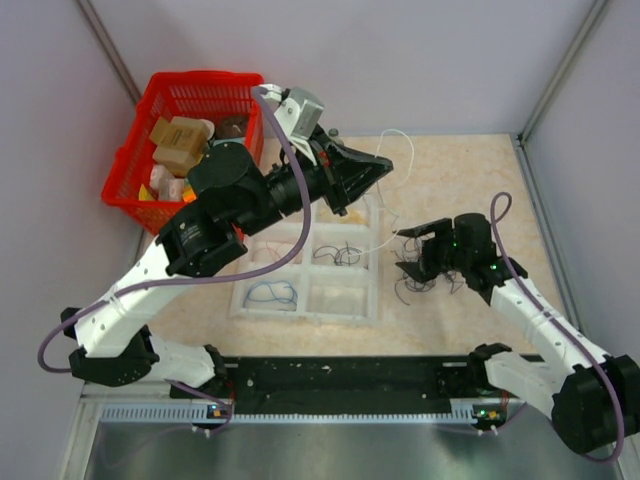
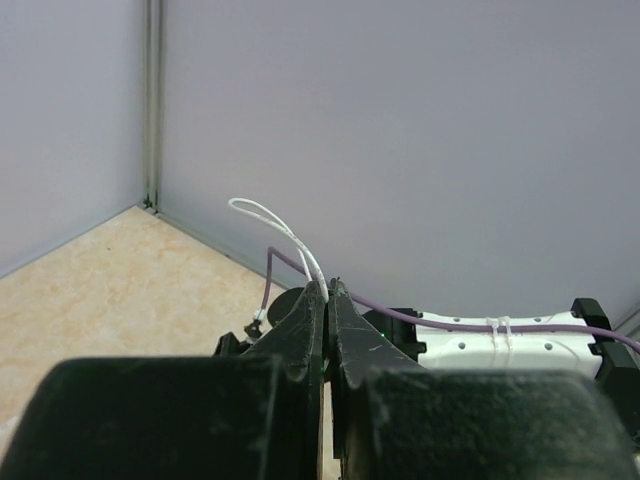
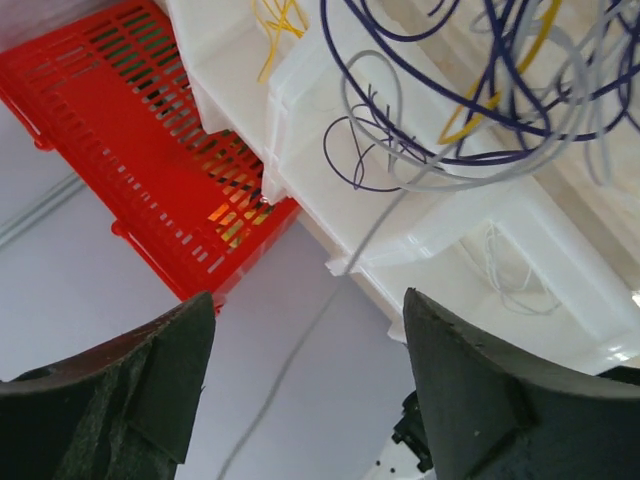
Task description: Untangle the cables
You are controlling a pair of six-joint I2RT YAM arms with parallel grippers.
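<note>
One cable tangle (image 3: pixel 480 100) on the worktop (image 1: pixel 470 180).
Left jaws clamp a white wire (image 2: pixel 296 243); right jaws apart over the tangle.

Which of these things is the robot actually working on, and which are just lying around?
In the job: tangled cables; white wire, pinched in the left gripper; right gripper, open by the tangle; compartment tray holding separated wires.
Just lying about: red basket of small boxes.

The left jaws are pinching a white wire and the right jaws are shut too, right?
No: the right gripper has its jaws wide open, as the right wrist view shows. The left gripper does pinch the white wire.
</note>
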